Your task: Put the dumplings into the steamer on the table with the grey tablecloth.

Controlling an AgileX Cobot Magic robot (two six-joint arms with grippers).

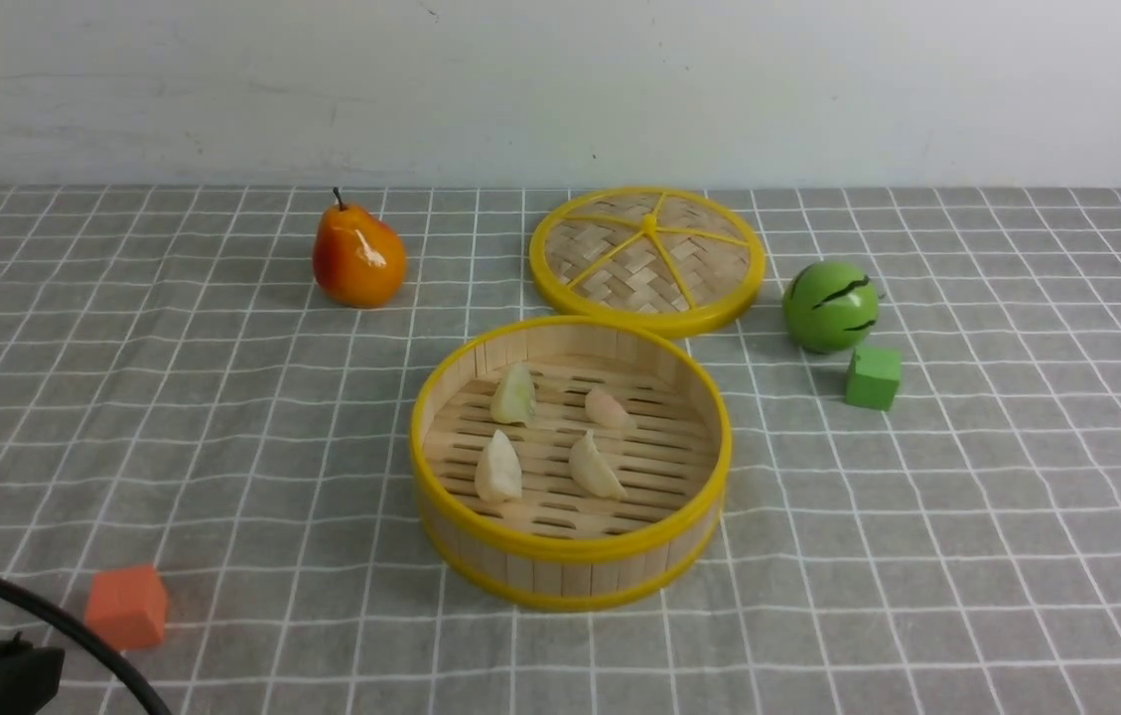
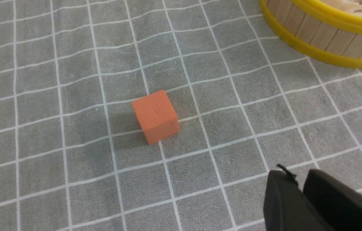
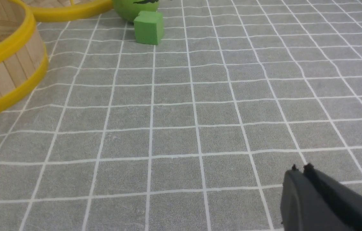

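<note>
Left gripper point(image 2: 301, 189): low above the grey tablecloth point(image 2: 71, 64), fingers nearly together with a thin slit between them, nothing held.

Orange cube point(image 2: 155, 116): on the cloth ahead of the left gripper and a little to one side, near but apart from it.

Pear point(image 1: 357, 257): orange-red, upright, far ahead of the left gripper toward the back of the table point(image 1: 73, 397).

Steamer point(image 1: 570, 551): round bamboo basket with yellow rims, ahead of both grippers and between them, its wall showing at the edge of each wrist view.

Dumplings: four, all lying on the steamer's slatted floor. Greenish one point(image 1: 513, 395) and pinkish one point(image 1: 608, 408) on the far side; two cream ones point(image 1: 498, 469) point(image 1: 595, 467) on the near side. None touch.

Woven lid point(image 1: 647, 258): flat behind the steamer, just beside its far rim.

Green striped ball point(image 1: 830, 305) and green cube point(image 3: 148, 27): close together, well ahead of the right gripper.

Right gripper point(image 3: 300, 171): low over bare cloth, fingers pressed together, empty.
</note>
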